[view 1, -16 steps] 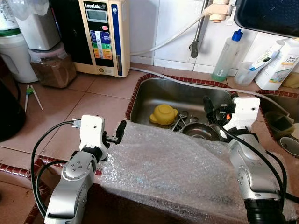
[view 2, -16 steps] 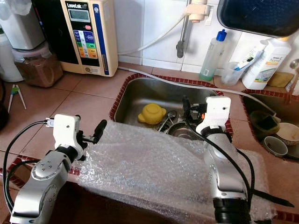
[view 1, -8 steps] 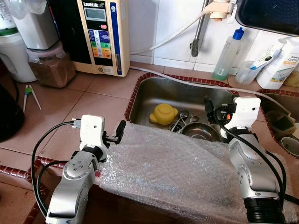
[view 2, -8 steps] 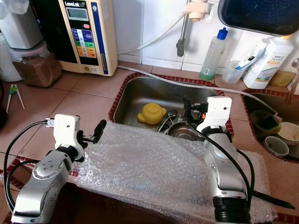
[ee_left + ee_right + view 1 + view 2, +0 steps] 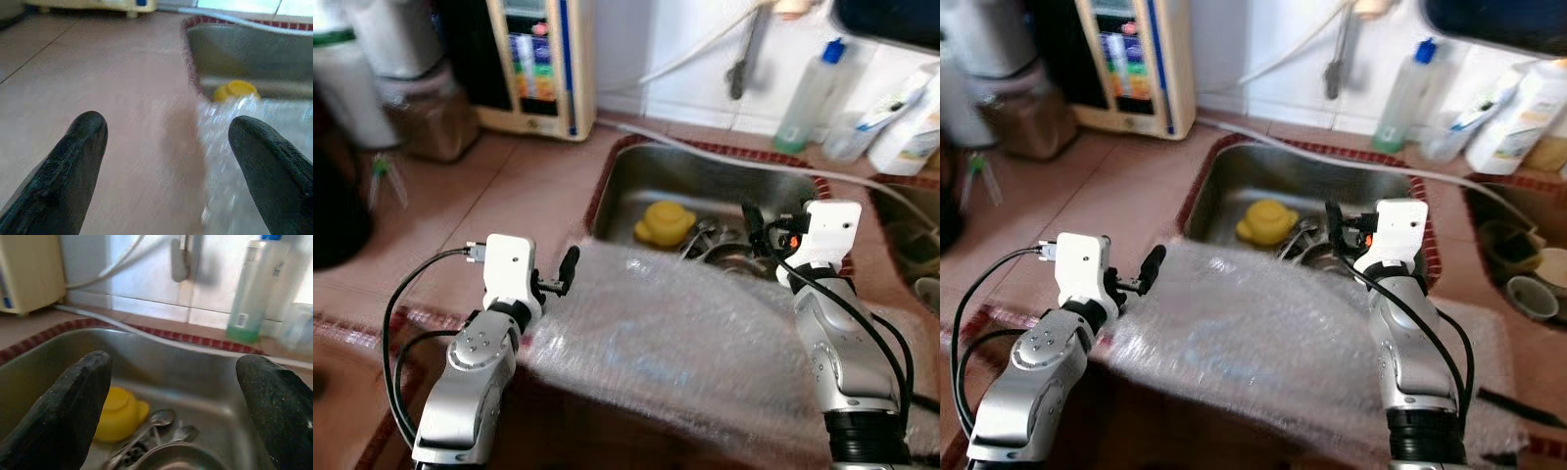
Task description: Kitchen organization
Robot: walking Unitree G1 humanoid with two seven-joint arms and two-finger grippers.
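A sheet of bubble wrap [image 5: 675, 333] lies over the counter's front edge and the near rim of the steel sink [image 5: 705, 181]. My left gripper [image 5: 563, 279] is open at the wrap's left edge, low over the tile counter, with the wrap by one fingertip [image 5: 264, 147]. My right gripper [image 5: 754, 225] is open above the sink's right side, past the wrap's far edge. In the sink lie a yellow plastic cup [image 5: 120, 413], spoons [image 5: 156, 423] and a metal bowl [image 5: 176, 460]. Nothing is held between either pair of fingers.
A cream water machine [image 5: 533, 69] and a jar of brown powder [image 5: 426, 117] stand at the back left. Bottles [image 5: 803, 93] line the tiled wall behind the sink, and a hose [image 5: 705, 147] runs along its far rim. A second basin [image 5: 911, 235] lies to the right.
The whole picture has shifted and gone blurry, so the camera has moved. Both grippers stay open in about the same places by the wrap and the sink.
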